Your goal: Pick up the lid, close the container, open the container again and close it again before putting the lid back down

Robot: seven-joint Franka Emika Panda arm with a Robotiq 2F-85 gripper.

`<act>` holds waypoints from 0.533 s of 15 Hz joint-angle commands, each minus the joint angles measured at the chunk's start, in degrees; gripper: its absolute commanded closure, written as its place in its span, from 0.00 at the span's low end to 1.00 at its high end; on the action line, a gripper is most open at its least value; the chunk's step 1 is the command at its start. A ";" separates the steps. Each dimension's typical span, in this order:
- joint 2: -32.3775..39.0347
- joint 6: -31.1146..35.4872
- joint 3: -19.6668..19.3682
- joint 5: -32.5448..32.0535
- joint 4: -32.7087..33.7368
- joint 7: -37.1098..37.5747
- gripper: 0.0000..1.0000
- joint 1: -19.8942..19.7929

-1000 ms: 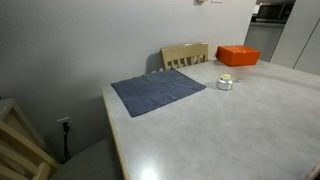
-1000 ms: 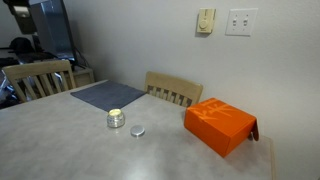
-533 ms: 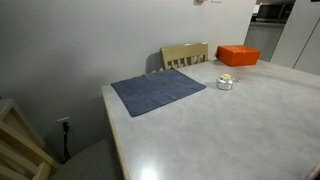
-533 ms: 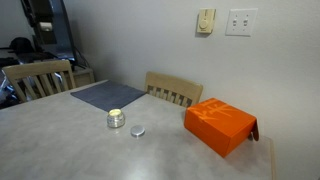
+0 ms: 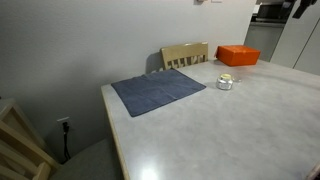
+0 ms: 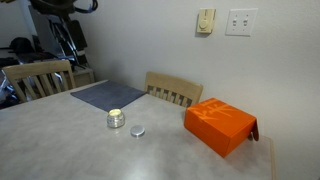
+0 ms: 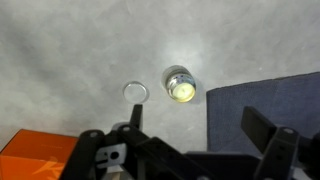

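Observation:
The container is a small round jar (image 7: 181, 84) with a yellowish inside, standing open on the grey table. It shows in both exterior views (image 5: 225, 82) (image 6: 116, 119). The lid, a thin pale disc (image 7: 135, 92), lies flat on the table just beside the jar; it also shows in an exterior view (image 6: 137, 130). My gripper (image 7: 200, 125) is open and empty, high above the table, its two dark fingers framing the space below the jar in the wrist view. Only part of the arm (image 6: 60, 5) shows in the exterior views.
An orange box (image 6: 219, 124) (image 5: 238, 55) lies on the table beyond the lid. A blue cloth mat (image 5: 157, 90) (image 7: 270, 100) lies on the jar's other side. Wooden chairs (image 6: 172, 90) (image 6: 38, 78) stand at the table's edges.
The arm has swung further into both exterior views along their top edges. The jar and the lid have not moved.

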 commanded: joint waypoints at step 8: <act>4.30 5.69 0.68 0.68 0.36 3.23 0.00 -0.85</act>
